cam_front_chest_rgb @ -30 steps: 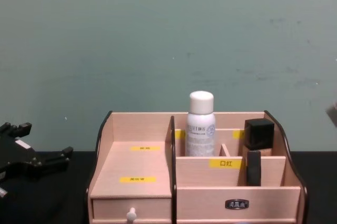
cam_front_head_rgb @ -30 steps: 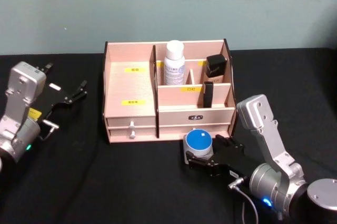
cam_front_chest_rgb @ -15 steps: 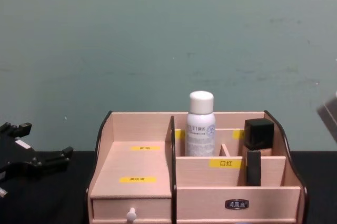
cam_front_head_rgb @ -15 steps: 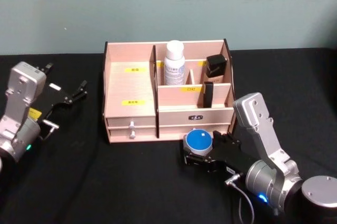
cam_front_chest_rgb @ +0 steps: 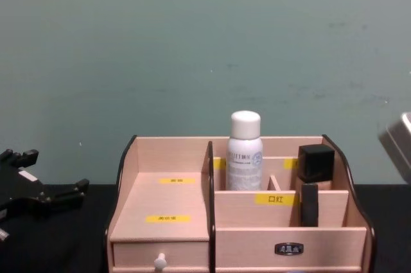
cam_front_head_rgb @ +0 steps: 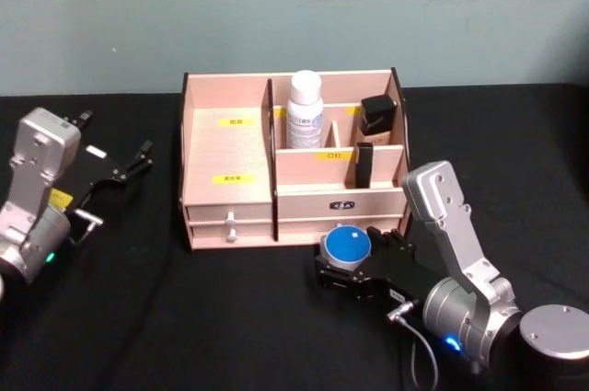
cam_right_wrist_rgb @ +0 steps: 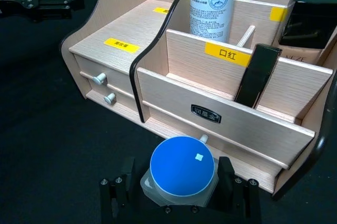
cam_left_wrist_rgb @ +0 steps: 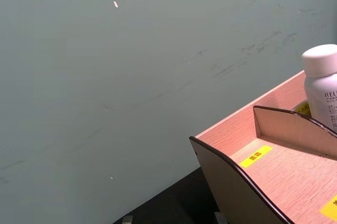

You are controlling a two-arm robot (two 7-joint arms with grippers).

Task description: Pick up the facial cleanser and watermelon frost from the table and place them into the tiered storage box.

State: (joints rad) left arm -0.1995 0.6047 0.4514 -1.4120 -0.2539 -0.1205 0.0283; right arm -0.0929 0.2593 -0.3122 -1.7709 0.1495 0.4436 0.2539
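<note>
The watermelon frost [cam_front_head_rgb: 346, 246], a squat clear jar with a blue lid, stands on the black table just in front of the tiered storage box [cam_front_head_rgb: 228, 147]. My right gripper [cam_front_head_rgb: 348, 255] is open and straddles the jar [cam_right_wrist_rgb: 182, 168], one black finger [cam_right_wrist_rgb: 125, 181] on each side of it, close to the glass. The facial cleanser [cam_front_head_rgb: 305, 110], a tall white bottle, stands upright in a rear compartment of the box [cam_front_chest_rgb: 244, 151]. It also shows in the left wrist view [cam_left_wrist_rgb: 322, 84]. My left gripper [cam_front_head_rgb: 116, 135] hangs open to the left of the box, holding nothing.
A black-capped square bottle [cam_front_head_rgb: 377, 118] and a slim black tube [cam_front_head_rgb: 364, 164] occupy the box's right compartments. Two small white drawer knobs [cam_front_head_rgb: 231, 225] face forward. A teal wall stands behind the table. Black tabletop lies open on both sides of the box.
My right arm has slid left and forward, so its fingers now reach farther along the jar's sides. The jar, the bottle and the left arm have stayed put.
</note>
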